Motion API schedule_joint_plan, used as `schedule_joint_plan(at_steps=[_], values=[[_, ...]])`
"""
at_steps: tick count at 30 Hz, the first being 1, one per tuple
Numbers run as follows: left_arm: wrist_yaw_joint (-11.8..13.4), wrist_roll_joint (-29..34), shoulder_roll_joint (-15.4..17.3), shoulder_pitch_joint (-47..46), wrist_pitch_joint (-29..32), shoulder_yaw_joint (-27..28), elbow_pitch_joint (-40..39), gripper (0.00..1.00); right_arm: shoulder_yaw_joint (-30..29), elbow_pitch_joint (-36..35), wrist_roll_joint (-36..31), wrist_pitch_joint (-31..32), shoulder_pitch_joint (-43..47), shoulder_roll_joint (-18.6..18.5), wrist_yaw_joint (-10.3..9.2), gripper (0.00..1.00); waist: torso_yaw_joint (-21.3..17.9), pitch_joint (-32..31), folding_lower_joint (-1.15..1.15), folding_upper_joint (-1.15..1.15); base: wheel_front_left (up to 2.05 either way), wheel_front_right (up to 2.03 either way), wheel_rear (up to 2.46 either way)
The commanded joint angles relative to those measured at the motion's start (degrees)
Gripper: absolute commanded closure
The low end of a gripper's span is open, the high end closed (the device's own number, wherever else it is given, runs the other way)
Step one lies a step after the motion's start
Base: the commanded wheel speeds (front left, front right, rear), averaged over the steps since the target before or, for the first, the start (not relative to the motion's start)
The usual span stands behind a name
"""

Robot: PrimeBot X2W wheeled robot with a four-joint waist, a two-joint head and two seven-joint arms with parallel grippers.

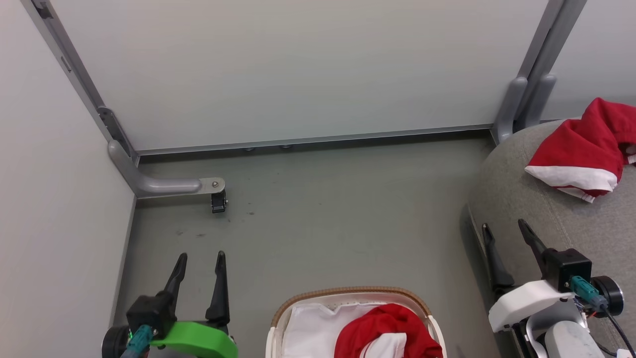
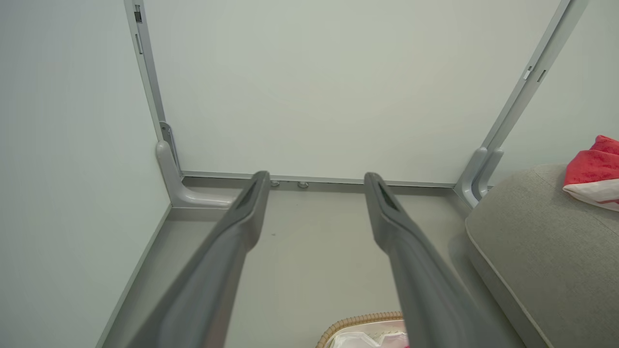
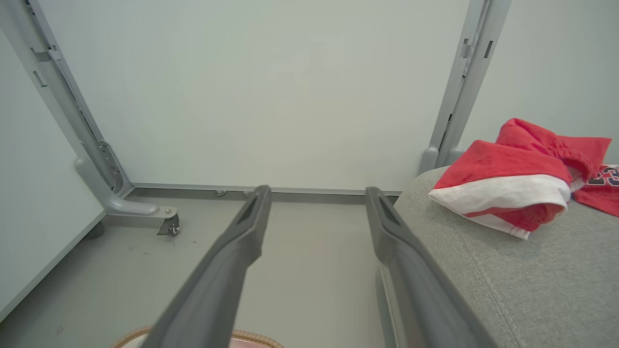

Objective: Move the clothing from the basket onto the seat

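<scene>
Both grippers hung released and empty: left gripper [image 1: 201, 254] well apart from the basket [image 1: 348, 290], right gripper [image 1: 503, 224] at the seat's [image 1: 526, 199] edge. Clothing [image 1: 387, 328] lay heaped in the basket's right side, nearer the right gripper. Another garment [image 1: 581, 149] lay on the seat.

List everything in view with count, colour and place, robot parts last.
garment on the seat: one heap, red and white, far right
garment in the basket: one, red and white, right half
basket: one, white with brown rim, floor, bottom centre
cloth liner: one, white, inside basket
seat: one, grey, right
partition panels: three, pale grey, around the floor
caster: one, black, left panel foot
left gripper: one, dark, open, lower left
right gripper: one, dark, open, lower right
</scene>
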Motion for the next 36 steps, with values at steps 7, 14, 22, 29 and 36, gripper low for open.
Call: schedule_joint_plan(at_steps=[7,14,22,29,36], values=[[-1.0,-0.6,0.0,-7.2,0.0,-6.2,1.9,0.00,-3.8,-2.3,-2.1,0.0,-2.2,-0.3,-0.08,0.00,-1.4,3.4,0.00,0.00,0.00,0.00,0.00],[-1.7,-1.3,0.1,-16.0,0.0,-18.8,11.6,0.00,-7.8,-5.9,-4.1,0.0,-6.3,-0.2,-0.08,0.00,-3.9,11.5,0.00,0.00,0.00,0.00,0.00],[-2.3,-3.7,0.2,-26.3,2.2,-33.7,26.2,0.00,-8.0,-9.9,-3.1,0.0,-13.6,-0.2,-0.08,0.00,-9.6,24.1,0.00,0.00,0.00,0.00,0.00],[-2.3,-4.5,0.2,-33.3,4.0,-41.4,35.8,0.00,-4.3,-12.9,-0.4,0.0,-19.1,-0.2,-0.08,0.00,-16.1,35.3,0.00,0.00,0.00,0.00,0.00],[-1.2,-4.7,0.2,-38.3,3.8,-43.7,44.4,0.00,-2.7,-15.0,2.9,0.0,-21.9,-0.1,-0.08,0.00,-21.5,42.9,0.00,0.00,0.00,0.00,0.00]])
